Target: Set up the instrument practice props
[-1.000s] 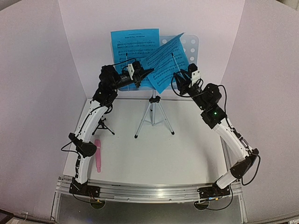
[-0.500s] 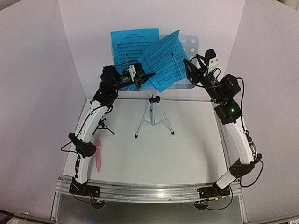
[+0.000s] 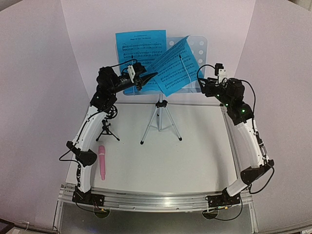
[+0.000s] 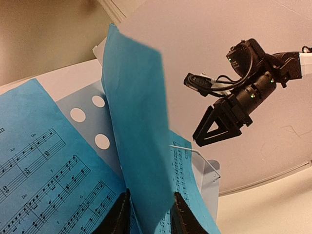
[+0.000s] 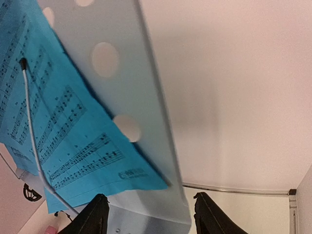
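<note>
**Item: music stand (image 3: 201, 48), landmark, upright on its slim tripod.**

- Flat sheet (image 3: 136, 46): lies on the stand's left half.
- Tilted sheet (image 3: 173, 63): bright-blue music askew across the stand's centre, under the wire retainer (image 5: 30, 122) and overlapping the flat sheet.
- Left gripper (image 4: 150, 207): at the stand's lower left, jaws pinched on the tilted sheet's edge, which buckles between them.
- Right gripper (image 5: 151, 214): just off the stand's right edge, jaws spread, holding nothing.
- Pink microphone (image 3: 102, 162) and small black tripod (image 3: 108, 129): on the table, left and forward of the stand, not yet set up.

**Hazards, as judged:**
- If you pull the pinched edge, the paper may crease, tear at the retainer, or drag the light stand over.
- If you let go now, the sheet may slide off the ledge.

**Change:**
- The right gripper has left the sheet and dropped beside the stand.
- The left arm has shifted slightly leftward.
</note>
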Motion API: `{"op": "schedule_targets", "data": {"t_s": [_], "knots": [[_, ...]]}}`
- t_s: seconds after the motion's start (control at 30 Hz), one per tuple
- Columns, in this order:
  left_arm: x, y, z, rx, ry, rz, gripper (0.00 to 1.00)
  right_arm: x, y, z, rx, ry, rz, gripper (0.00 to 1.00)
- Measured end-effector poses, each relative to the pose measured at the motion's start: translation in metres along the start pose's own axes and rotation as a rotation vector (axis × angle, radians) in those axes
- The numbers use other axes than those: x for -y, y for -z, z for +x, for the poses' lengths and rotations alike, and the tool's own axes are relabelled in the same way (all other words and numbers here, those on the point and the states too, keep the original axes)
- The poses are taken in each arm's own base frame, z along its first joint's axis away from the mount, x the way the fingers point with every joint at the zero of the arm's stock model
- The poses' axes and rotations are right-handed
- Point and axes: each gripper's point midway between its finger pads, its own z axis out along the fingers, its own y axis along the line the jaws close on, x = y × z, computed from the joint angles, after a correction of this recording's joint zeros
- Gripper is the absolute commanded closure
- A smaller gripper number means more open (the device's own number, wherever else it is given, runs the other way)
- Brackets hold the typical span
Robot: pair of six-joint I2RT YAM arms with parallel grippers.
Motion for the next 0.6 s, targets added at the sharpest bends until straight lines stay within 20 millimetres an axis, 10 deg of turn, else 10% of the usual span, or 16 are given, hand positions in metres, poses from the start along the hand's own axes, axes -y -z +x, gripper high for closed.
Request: {"op": "schedule_targets", "data": {"t_s": [0.23, 0.6], "knots": [[-0.003, 0.0, -0.002, 0.008, 0.005, -0.014, 0.98, 0.023, 0.01, -0.004, -0.037, -0.15, -0.062, 0.48], [-0.005, -0.001, 0.001, 0.004, 0.004, -0.03, 1.0, -0.003, 0.014, -0.028, -0.043, -0.257, -0.257, 0.36]]}}
